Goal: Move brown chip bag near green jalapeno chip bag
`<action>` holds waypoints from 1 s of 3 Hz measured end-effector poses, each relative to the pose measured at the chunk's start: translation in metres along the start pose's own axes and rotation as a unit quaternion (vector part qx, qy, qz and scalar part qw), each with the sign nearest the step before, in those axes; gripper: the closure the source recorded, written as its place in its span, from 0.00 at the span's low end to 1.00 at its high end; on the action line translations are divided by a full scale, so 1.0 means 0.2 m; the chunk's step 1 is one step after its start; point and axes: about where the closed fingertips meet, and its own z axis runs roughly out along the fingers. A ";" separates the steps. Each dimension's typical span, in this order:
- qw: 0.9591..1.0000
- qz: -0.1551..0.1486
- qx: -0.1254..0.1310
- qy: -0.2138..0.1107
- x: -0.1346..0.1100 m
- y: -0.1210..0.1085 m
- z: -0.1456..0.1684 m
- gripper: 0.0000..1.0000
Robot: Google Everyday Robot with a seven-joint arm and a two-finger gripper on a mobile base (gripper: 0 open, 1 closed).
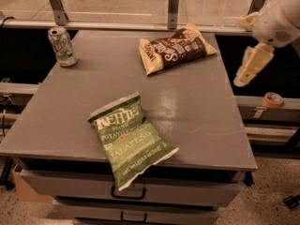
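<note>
Found brown bag [176,48] flat by the bench's [201,116] far edge, right of centre. Saw green bag [129,137] well apart at the near edge, its bottom corner overhanging, open bench top between. Noted a can [62,46] at far left. Spotted claw [248,69] beyond the right edge, airborne; its grip was open and empty.

The brown chip bag [176,48] lies flat near the far edge of the desk [197,107], well apart from the green jalapeno chip bag [131,139], whose white bottom edge overhangs the near edge. A can [62,46] stands upright at the far left corner. The pincer [247,71] hangs off the desk's right side.
</note>
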 end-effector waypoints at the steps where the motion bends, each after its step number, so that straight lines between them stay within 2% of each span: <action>1: 0.999 0.007 0.011 -0.046 0.00 -0.28 0.27 0.00; 2: 0.996 0.030 0.018 -0.086 -0.05 -0.48 0.53 0.00; 3: 0.992 0.065 0.023 -0.107 -0.10 -0.61 0.76 0.00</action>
